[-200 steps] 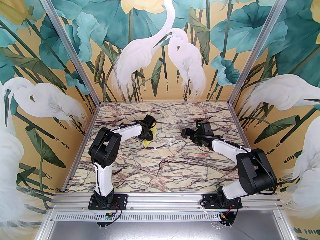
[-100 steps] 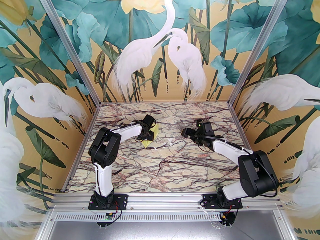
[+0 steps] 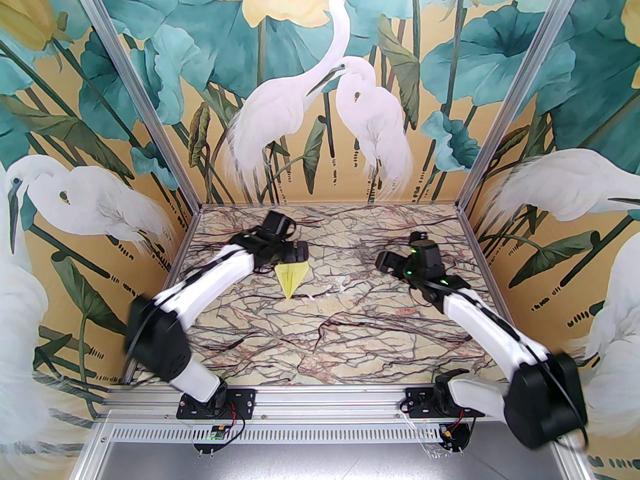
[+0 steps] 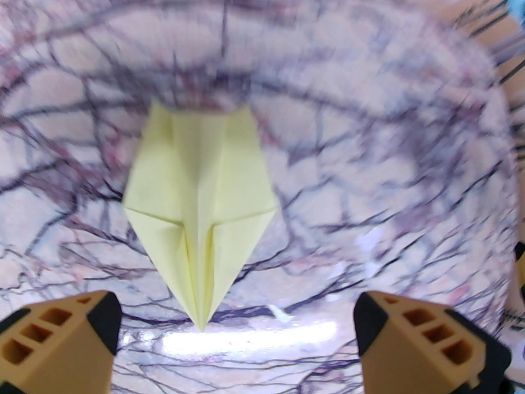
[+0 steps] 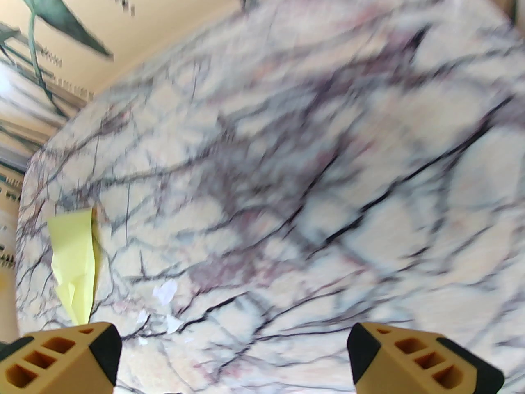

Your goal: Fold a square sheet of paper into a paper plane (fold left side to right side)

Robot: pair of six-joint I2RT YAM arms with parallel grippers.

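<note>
Paper plane folded, lying free on the table.
Nose points at the near edge, white scraps near it. Left gripper hangs above it, jaws wide, holding nothing; right gripper equally wide and empty, well apart. Folding looks done.

The left gripper is spread wide, with nothing between its tan, black-tipped fingers. Behind it, the white forearm slopes back and down to a blurred black elbow. The right gripper is also wide apart and empty, its fingers aimed leftward. Its forearm stretches back behind it to a low, blurred elbow.
</note>
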